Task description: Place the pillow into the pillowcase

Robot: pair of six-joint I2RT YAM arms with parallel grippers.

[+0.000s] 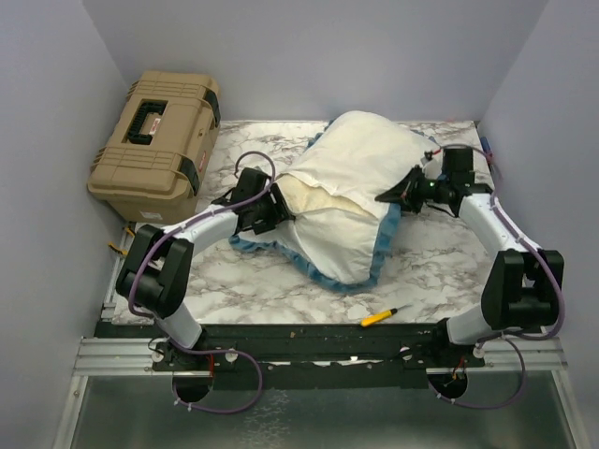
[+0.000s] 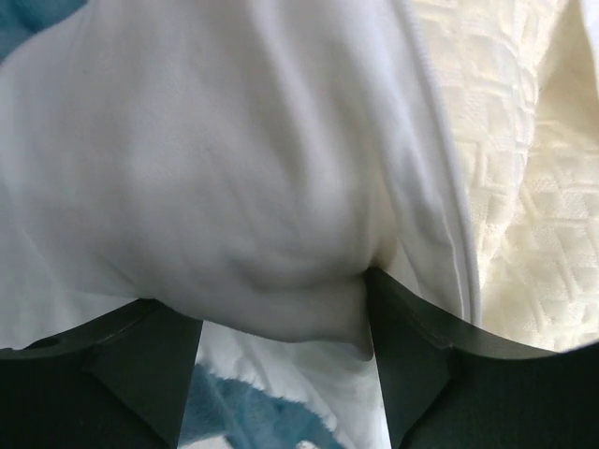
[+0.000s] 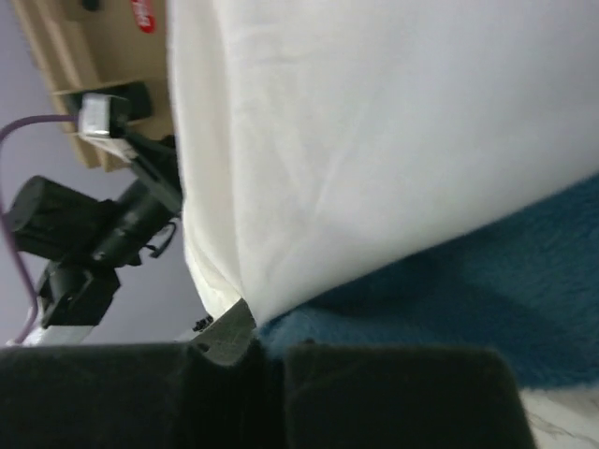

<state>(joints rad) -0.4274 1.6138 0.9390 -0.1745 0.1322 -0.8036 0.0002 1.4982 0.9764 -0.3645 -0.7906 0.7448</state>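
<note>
- Left gripper point(image 1: 270, 211) — its fingers stand wide around a thick bunch of the pillowcase point(image 1: 337, 245), white inside showing.
- Right gripper point(image 1: 387, 198) is pinched tight on the case's hem by the blue trim.
- The pillow point(image 2: 524, 187) lies between both grippers, partly sheathed.
- Marbled table point(image 1: 281, 285), tan case point(image 1: 154, 145) at far left — pale lavender walls point(image 1: 309, 56) around.

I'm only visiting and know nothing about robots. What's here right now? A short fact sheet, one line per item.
pillow: cream, mostly covered by the case, showing through a gap
pillowcase: white inside showing, blue frill along the near edge
left jaws: open around a bunch of white case cloth
right jaws: shut on the case's edge by the frill
nearby: tan box, yellow-handled tool
</note>
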